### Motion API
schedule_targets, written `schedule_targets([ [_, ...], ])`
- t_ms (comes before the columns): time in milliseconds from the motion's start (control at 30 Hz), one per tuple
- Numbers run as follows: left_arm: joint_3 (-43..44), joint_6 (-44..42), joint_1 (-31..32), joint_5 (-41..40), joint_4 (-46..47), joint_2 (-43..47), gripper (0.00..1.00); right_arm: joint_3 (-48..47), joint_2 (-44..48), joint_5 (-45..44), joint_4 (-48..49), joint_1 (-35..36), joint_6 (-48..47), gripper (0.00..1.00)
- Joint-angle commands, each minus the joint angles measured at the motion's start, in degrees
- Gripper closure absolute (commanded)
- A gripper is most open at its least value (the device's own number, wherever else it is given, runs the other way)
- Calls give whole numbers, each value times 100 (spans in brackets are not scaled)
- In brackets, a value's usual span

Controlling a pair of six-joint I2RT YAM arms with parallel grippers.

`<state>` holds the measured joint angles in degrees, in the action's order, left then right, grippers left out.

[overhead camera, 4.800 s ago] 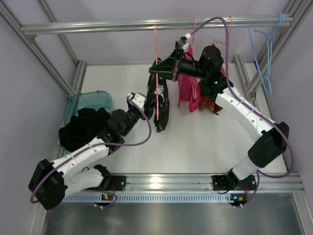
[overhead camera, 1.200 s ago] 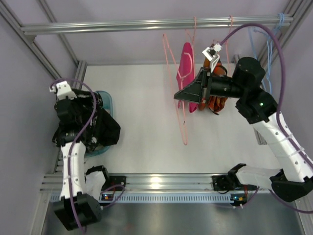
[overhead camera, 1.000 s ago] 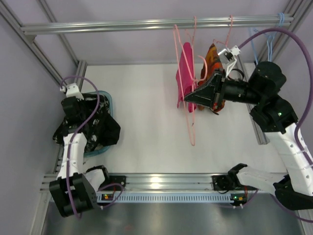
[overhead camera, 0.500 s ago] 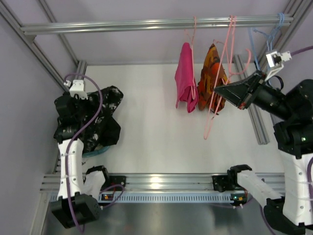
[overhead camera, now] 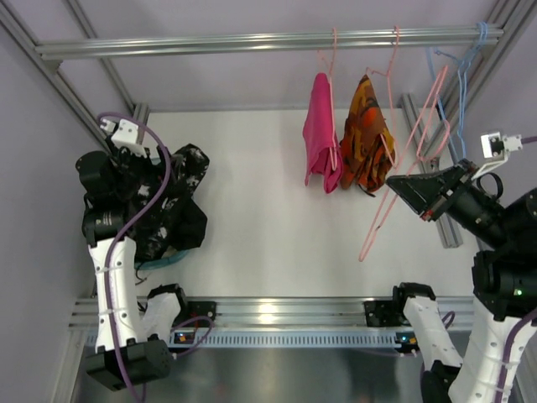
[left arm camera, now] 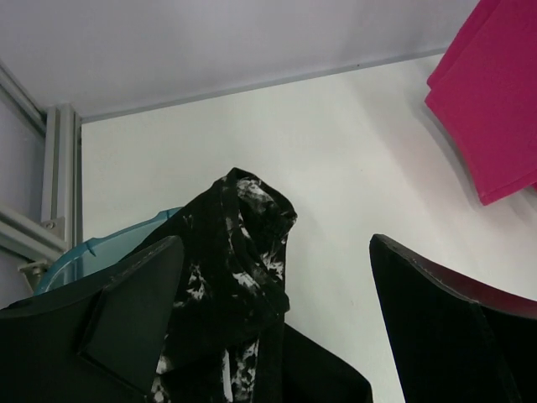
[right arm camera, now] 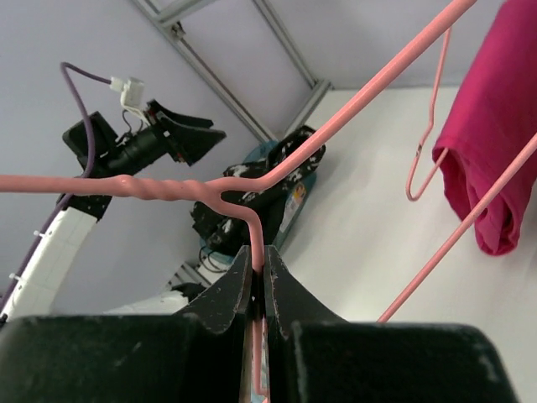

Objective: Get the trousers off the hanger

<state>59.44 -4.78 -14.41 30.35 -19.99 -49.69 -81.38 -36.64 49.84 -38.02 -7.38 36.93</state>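
Left gripper (left arm camera: 277,252): fingers spread wide, gripping nothing. It hangs well above the tub (left arm camera: 92,252), and the trousers show in the gap between the fingers.
Trousers (overhead camera: 186,168): off the hanger. They lie crumpled on a heap of plain black clothes (overhead camera: 180,227) that fills the tub, with one speckled fold standing up at the tub's far side.
Right gripper (right arm camera: 258,256): fingers pressed together, pinching the thin pink wire of the hanger just under its twisted neck.
Hanger (right arm camera: 168,186): bare, with nothing draped on it. It is held tilted in the air, well apart from the tub, across the table on the right.
Pink garment (overhead camera: 321,126): hanging well to the right of the tub, between it and the hanger.
Orange patterned garment (overhead camera: 367,134): just beside the pink one, on the side away from the tub.
Table (overhead camera: 268,210): white, running rightwards from the tub.
Contact: I can't tell from the wrist view whether the left fingers brush the heap; the grip on the wire is plain.
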Motion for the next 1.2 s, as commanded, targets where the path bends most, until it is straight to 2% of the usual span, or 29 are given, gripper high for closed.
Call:
schedule_targets([
  [0,410,249,70,331,83,-102,2,-96,-518,498,-784,-246,-159,100],
  [133,542,293,123,261,83,-172,2,-236,-905,930,-584,-448,218,100],
  [367,516,320,132,462,92,-146,2,-1115,-1749,1738,-944,-686,201,100],
  [667,621,249,158,507,83,-208,2,-1459,-2672,2959,-839,-1600,341,100],
  [933,647,249,158,638,83,-102,2,-2065,-3419,3172,-434,-2189,552,100],
  [1100,1199,460,185,1384,100,-356,2,-2014,-3359,3102,-425,-2233,605,100],
  [1167,1473,897,333,1728,100,-506,2,-1882,-3253,3154,-434,-2224,605,100],
])
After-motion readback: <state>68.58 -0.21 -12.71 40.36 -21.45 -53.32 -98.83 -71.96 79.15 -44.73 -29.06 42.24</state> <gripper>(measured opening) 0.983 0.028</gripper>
